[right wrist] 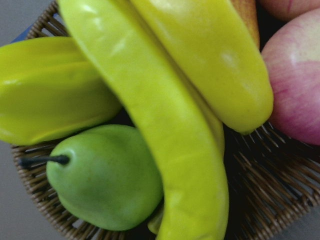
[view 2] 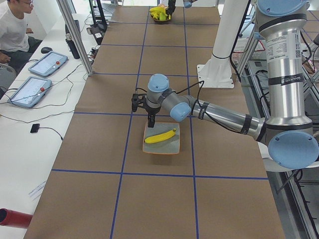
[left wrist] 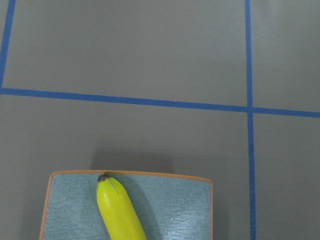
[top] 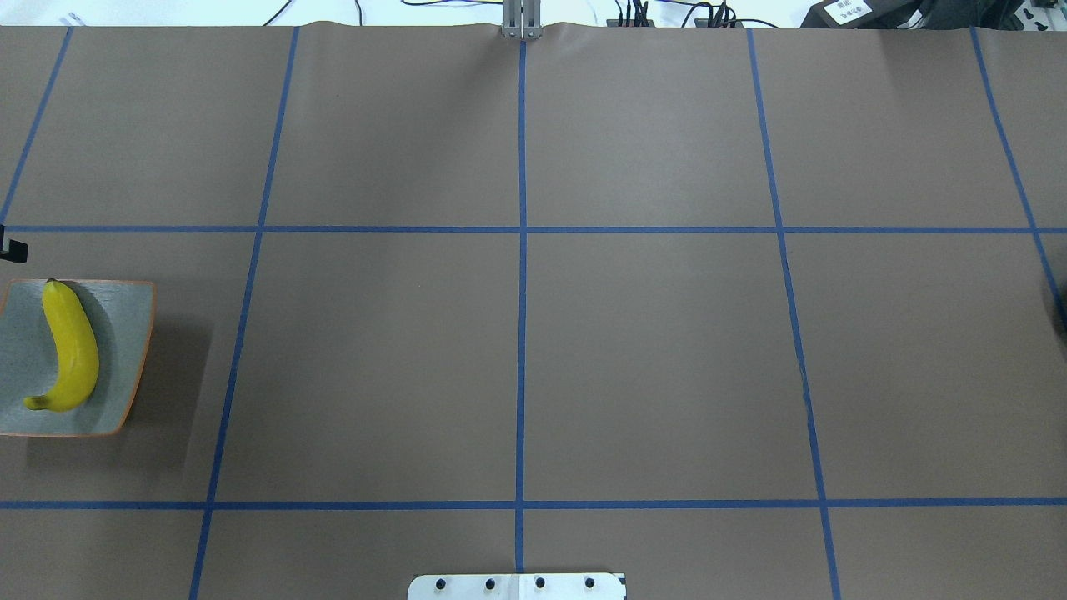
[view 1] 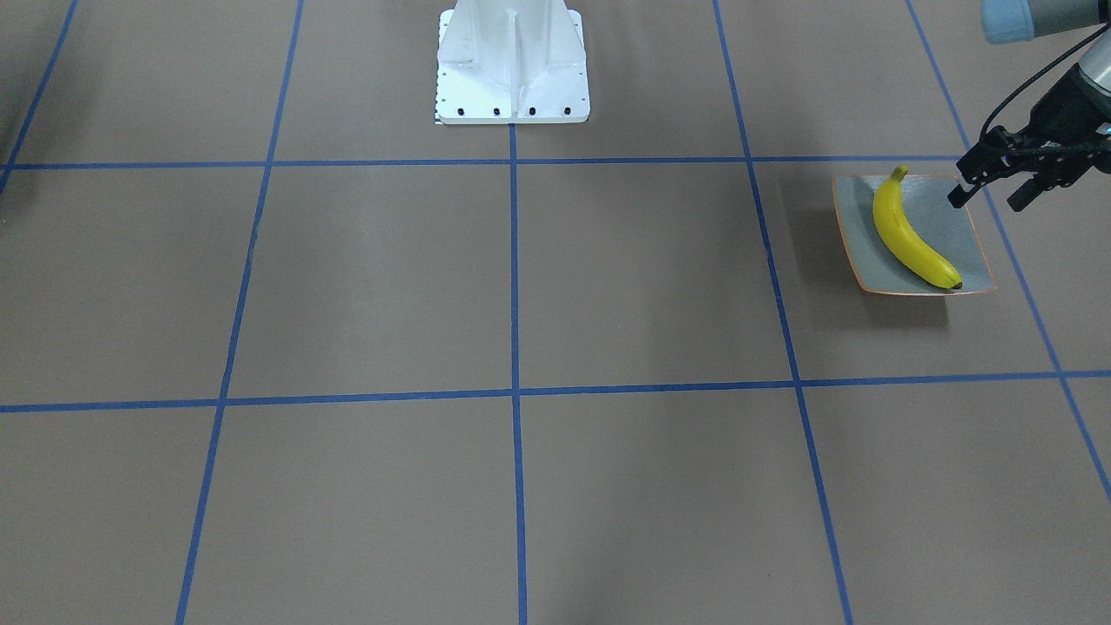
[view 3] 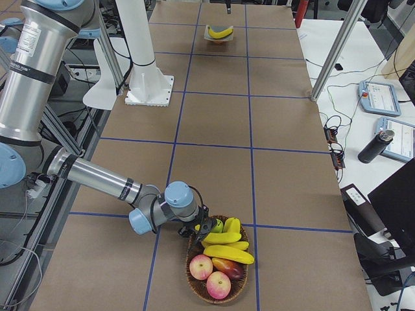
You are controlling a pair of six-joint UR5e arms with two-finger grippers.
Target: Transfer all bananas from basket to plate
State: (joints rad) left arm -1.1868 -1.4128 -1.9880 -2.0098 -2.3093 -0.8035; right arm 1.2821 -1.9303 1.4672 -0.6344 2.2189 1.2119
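One yellow banana (view 1: 911, 234) lies diagonally on the grey-green plate (view 1: 968, 227) with the orange rim, at the table's end on my left. My left gripper (view 1: 988, 195) hovers just beyond the plate's corner, open, with nothing between its fingers. The left wrist view looks down on the plate (left wrist: 175, 210) and the banana's dark tip (left wrist: 103, 177). Three more bananas (view 3: 227, 249) lie in the wicker basket (view 3: 194, 280) at the other end. My right gripper (view 3: 202, 227) is at the basket's rim beside them; it is half open; I cannot tell whether it is closing. Up close, the bananas (right wrist: 165, 125) fill the right wrist view.
The basket also holds two apples (view 3: 211, 275), a mango (view 3: 228, 265), a green pear (right wrist: 105, 177) and a ribbed green fruit (right wrist: 50, 90). The white robot pedestal (view 1: 512, 65) stands mid-table. A person (view 2: 12, 30) sits beside tablets (view 2: 32, 89) off the table's side.
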